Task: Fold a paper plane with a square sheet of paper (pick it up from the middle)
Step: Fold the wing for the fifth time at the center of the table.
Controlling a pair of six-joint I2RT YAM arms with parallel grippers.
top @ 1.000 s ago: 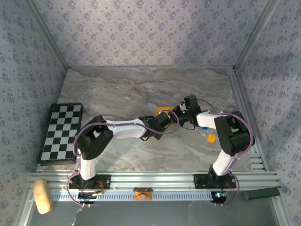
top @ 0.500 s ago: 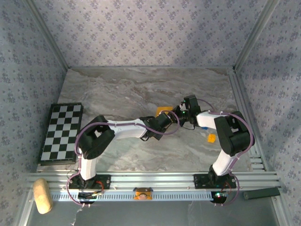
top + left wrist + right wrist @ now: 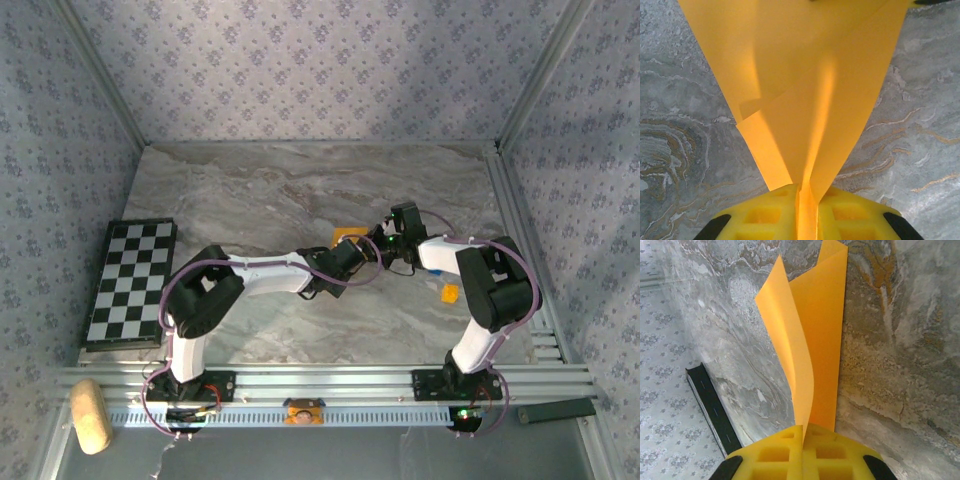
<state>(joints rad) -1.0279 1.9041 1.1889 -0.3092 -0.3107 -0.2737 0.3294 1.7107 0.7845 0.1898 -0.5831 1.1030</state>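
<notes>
Hardly anything has moved over the last second: both arms stay met a little right of the middle of the surface, with only the left arm's elbow nudged. I judge a crease is being set rather than a new fold begun. The left claw is slightly open around the narrow end of the half-folded sheet of paper. The right claw pinches its doubled edge, the two layers curling apart beyond the pads.

walls: blue-grey floral wallpaper | table: grey marble top | near edge: aluminium rails
</notes>
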